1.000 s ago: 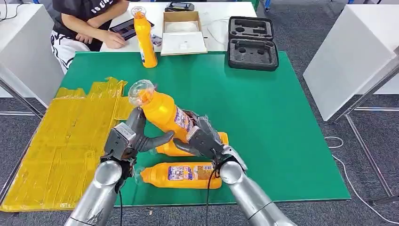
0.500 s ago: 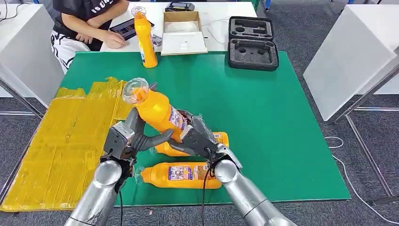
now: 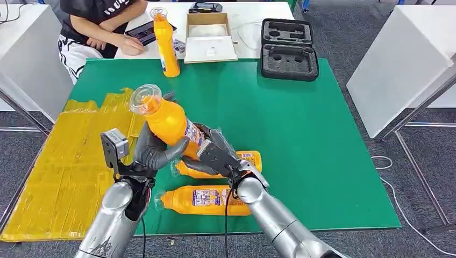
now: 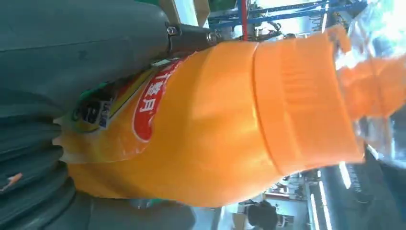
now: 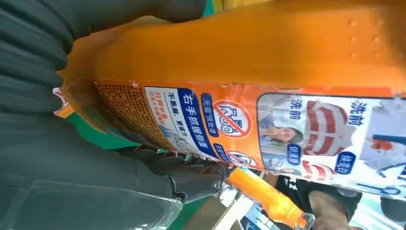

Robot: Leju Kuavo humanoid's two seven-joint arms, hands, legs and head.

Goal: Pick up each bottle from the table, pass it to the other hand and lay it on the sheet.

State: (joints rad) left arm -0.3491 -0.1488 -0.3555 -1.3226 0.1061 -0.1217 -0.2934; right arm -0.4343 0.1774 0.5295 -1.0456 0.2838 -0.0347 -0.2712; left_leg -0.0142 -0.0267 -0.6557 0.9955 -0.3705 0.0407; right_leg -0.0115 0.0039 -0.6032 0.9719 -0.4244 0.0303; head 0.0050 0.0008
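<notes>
An orange bottle (image 3: 168, 122) with a clear cap is held tilted above the green table (image 3: 301, 134), cap toward the far left. My left hand (image 3: 152, 149) wraps around its middle, while my right hand (image 3: 214, 156) grips its lower, labelled end. The left wrist view has the bottle (image 4: 215, 120) pressed against my left hand (image 4: 72, 52). In the right wrist view its label (image 5: 287, 124) lies along my right hand (image 5: 38, 86). Two more orange bottles lie on the table under my arms, one (image 3: 248, 158) partly hidden, the other (image 3: 207, 200) nearer. A third (image 3: 165, 45) stands upright at the far edge. The yellow sheet (image 3: 64, 161) lies at the left.
A person (image 3: 102, 21) sits at the far left by a white table. An open cardboard box (image 3: 208, 36) and a black foam case (image 3: 288, 49) lie at the table's far side. White furniture (image 3: 398, 59) stands to the right.
The bottle and my right hand have shifted left toward the sheet. My left hand has turned and closed its fingers around the bottle's middle.
</notes>
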